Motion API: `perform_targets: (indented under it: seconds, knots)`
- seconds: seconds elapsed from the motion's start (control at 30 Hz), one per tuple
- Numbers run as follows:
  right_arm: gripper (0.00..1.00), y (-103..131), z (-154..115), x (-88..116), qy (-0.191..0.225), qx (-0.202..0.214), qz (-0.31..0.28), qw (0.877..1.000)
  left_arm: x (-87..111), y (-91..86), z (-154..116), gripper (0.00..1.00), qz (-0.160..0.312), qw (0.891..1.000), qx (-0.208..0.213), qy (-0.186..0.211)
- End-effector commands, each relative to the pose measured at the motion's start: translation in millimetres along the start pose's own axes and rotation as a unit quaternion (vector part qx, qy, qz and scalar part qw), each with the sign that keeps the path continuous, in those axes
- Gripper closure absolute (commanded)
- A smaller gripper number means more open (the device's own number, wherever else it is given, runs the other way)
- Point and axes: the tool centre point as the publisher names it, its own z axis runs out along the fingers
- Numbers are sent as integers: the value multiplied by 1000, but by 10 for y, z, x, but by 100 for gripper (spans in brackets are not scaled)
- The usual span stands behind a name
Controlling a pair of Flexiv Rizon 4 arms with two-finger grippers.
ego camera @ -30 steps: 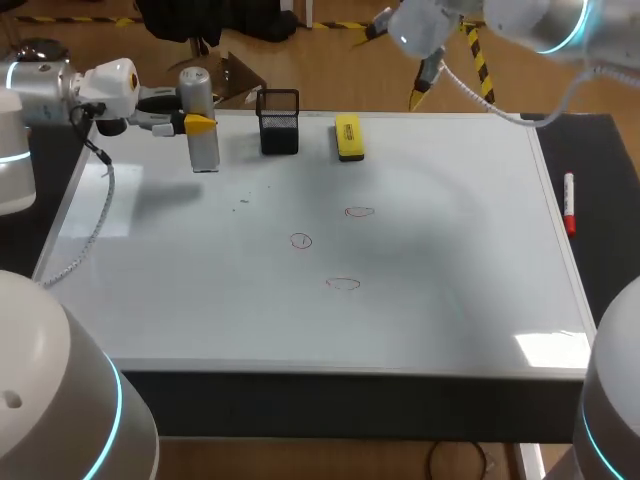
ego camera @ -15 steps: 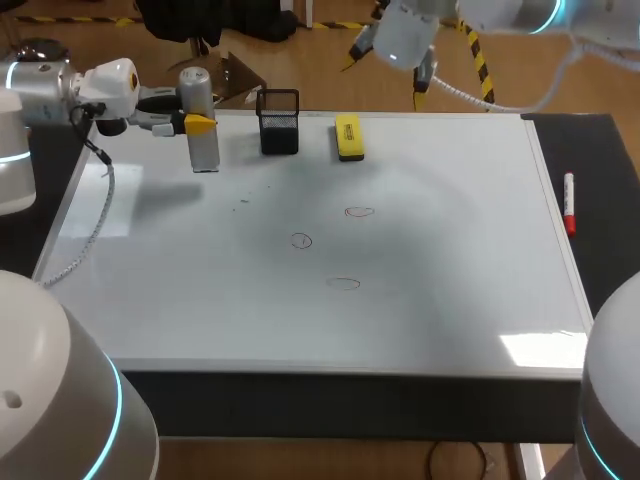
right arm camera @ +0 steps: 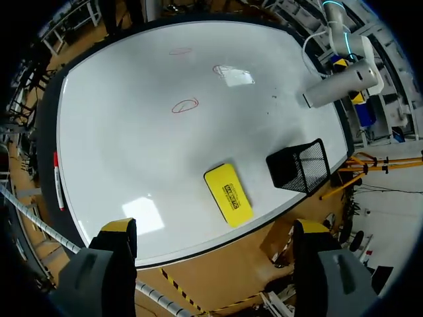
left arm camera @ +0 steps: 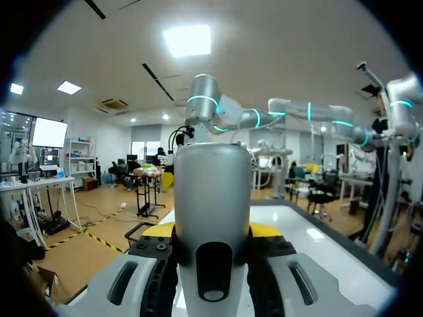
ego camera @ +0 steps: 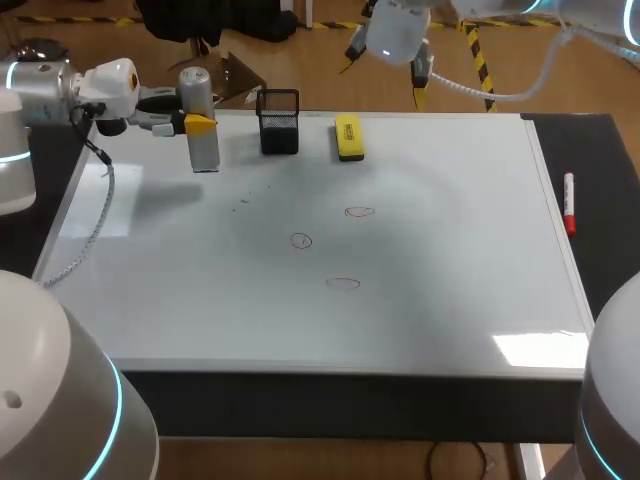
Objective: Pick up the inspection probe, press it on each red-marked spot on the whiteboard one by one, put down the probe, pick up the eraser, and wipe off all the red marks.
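Right gripper (right arm camera: pixel 213 230) farther left, beyond eraser (ego camera: pixel 348 137).

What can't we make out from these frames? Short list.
- Left wrist view: the probe, clamped in the left gripper, fills the middle and hides the red marks and eraser.
- Head view: whether the probe's lower end touches the whiteboard cannot be told from this angle.
- Head view: the mesh basket is too dark inside to see.
- Right wrist view: glare partly overlies one red mark.

furniture: table (ego camera: pixel 605 160), black top; light: bright glare patch (ego camera: pixel 540 348) near its front right corner
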Motion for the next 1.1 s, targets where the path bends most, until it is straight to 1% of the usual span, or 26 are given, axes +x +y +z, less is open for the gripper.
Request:
perform_targets:
  seconds: [0.03, 0.1, 0.13, 0.17, 0.4, 0.43, 0.5, 0.57, 0.73, 1.0, 1.07, 1.1]
  knots:
    - [0, -15, -24, -29, 59, -1, 0, 998, 6, -9, 3, 100, 1, 1000, 0, -1]
    - [0, 14, 9, -55, 61, -4, -9, 998, 6, -9, 3, 100, 1, 1000, 0, -1]
    - [0, 21, 52, -78, 75, -8, -15, 997, 6, -9, 3, 100, 1, 1000, 0, -1]
    - [0, 5, 92, -62, 77, -8, -20, 997, 6, -9, 3, 100, 1, 1000, 0, -1]
    - [0, 49, 319, -47, 67, -12, -47, 997, 6, -9, 3, 100, 1, 1000, 0, -1]
    - [0, 70, 335, -52, 70, -7, -51, 996, 6, -9, 3, 100, 1, 1000, 0, -1]
    - [0, 84, 370, -57, 54, 9, -69, 996, 6, -9, 3, 100, 1, 1000, 0, -1]
    - [0, 89, 422, -56, 52, 19, -82, 995, 6, -9, 3, 100, 1, 1000, 0, -1]
    - [0, 88, 550, -64, 48, 34, -112, 992, 6, -9, 3, 100, 1, 1000, 0, -1]
    - [0, 96, 732, -112, 42, 39, -148, 987, 6, -9, 3, 100, 1, 1000, 0, -1]
    - [0, 81, 786, -127, 40, 32, -162, 985, 6, -9, 3, 100, 1, 1000, 0, -1]
    - [0, 78, 815, -148, 47, 30, -170, 984, 6, -9, 3, 100, 1, 1000, 0, -1]
